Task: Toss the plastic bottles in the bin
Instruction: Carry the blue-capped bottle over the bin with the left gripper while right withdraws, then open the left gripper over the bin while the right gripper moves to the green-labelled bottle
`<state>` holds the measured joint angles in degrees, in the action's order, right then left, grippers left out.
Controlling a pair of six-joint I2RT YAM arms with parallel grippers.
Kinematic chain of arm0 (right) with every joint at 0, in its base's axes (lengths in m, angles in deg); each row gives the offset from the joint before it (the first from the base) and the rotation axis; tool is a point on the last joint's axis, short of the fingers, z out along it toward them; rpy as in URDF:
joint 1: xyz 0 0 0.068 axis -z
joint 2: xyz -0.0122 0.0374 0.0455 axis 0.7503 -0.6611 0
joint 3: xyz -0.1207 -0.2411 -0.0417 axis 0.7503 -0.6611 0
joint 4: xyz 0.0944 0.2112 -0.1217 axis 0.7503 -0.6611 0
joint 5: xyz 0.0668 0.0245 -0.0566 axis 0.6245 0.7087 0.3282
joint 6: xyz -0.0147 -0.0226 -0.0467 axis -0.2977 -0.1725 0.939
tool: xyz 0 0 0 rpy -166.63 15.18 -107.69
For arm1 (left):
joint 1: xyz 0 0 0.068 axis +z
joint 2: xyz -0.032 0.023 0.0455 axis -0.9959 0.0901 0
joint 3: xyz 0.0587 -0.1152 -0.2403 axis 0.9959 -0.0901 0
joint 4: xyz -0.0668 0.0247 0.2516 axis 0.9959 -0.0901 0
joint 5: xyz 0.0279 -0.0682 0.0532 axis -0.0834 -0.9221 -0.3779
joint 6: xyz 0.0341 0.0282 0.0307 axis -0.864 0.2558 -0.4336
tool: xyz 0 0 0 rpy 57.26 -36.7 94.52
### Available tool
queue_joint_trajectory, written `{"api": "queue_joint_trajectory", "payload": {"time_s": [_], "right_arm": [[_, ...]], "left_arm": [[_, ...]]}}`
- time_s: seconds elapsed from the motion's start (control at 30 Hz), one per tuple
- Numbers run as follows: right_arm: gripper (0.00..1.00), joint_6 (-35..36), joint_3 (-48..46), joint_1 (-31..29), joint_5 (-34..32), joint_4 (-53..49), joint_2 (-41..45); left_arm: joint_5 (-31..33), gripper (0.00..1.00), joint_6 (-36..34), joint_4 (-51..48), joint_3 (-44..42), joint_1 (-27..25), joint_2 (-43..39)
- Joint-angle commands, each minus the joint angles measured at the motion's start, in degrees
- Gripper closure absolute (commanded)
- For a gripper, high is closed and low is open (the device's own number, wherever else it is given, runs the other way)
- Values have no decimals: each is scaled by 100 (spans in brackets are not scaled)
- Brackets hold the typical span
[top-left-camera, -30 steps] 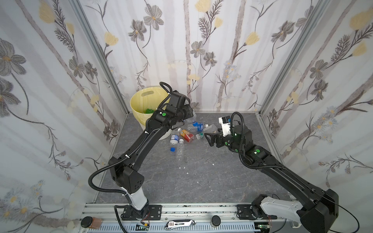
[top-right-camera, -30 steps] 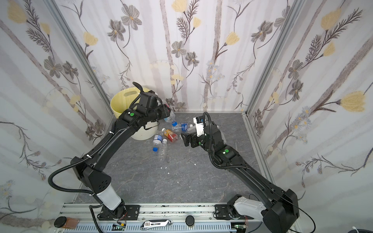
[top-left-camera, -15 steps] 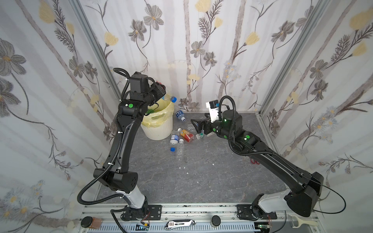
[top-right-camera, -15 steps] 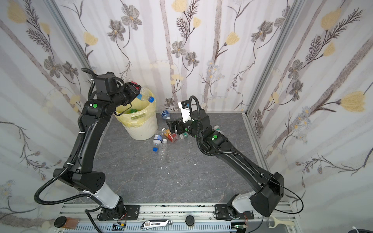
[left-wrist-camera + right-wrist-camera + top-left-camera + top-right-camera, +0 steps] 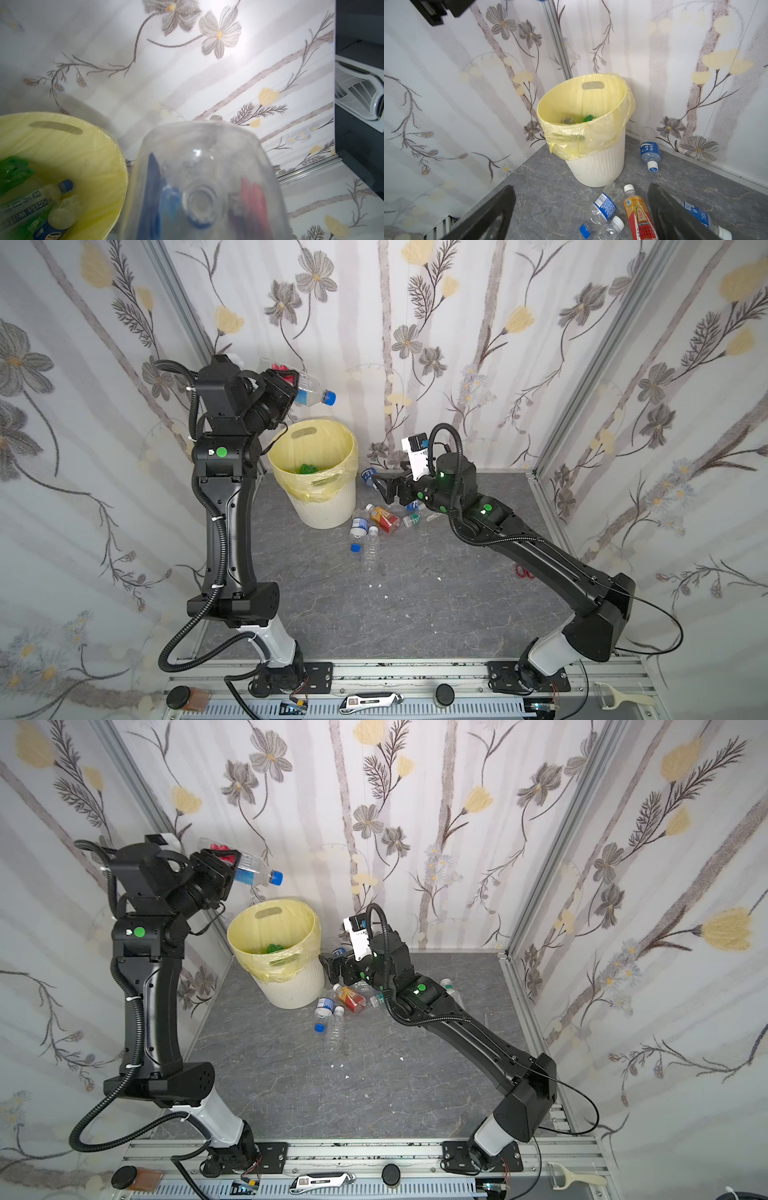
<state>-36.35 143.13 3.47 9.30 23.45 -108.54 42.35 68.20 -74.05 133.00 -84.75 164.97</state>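
Observation:
High above the bin (image 5: 328, 506), my left gripper (image 5: 286, 383) is shut on a clear plastic bottle (image 5: 309, 391) with a blue label and blue cap, lying roughly level. That bottle's base (image 5: 203, 166) fills the left wrist view, with the yellow-lined bin (image 5: 83, 149) below it. A green bottle (image 5: 14, 172) and blue-labelled bottles (image 5: 52, 226) lie inside. My right gripper (image 5: 380, 485) is open and empty, low, just right of the bin (image 5: 600, 166). On the floor under it lie an orange-red labelled bottle (image 5: 639, 218) and a blue-labelled one (image 5: 604, 205).
Another bottle (image 5: 650, 151) lies against the back wall beside the bin, and more lie under my right wrist (image 5: 411, 520). Red-handled scissors (image 5: 525, 571) sit by the right arm. A utility knife (image 5: 370, 700) rests on the front rail. Flowered walls close in three sides.
My left arm has swung up from the floor bottles and lifted its bottle well above the bin. My right gripper, open throughout, has moved left to beside the bin.

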Motion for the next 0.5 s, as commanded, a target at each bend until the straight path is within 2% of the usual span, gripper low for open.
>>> {"api": "queue_joint_trajectory", "payload": {"time_s": [0.0,0.1,0.23,0.27,0.47], "right_arm": [[0,19,28,-12,-23,113,-72],[0,20,-9,-12,-31,82,-98],[0,13,-93,-12,-55,84,-76],[0,12,-113,-12,-49,83,-65],[0,-27,-248,-12,-72,139,-1]], "left_arm": [[-220,48,296,221,59,70,180],[-199,39,215,254,-522,102,282],[-270,15,245,301,-1662,274,409],[-270,12,260,303,-1778,331,426],[-242,0,211,341,-1483,369,269]]}}
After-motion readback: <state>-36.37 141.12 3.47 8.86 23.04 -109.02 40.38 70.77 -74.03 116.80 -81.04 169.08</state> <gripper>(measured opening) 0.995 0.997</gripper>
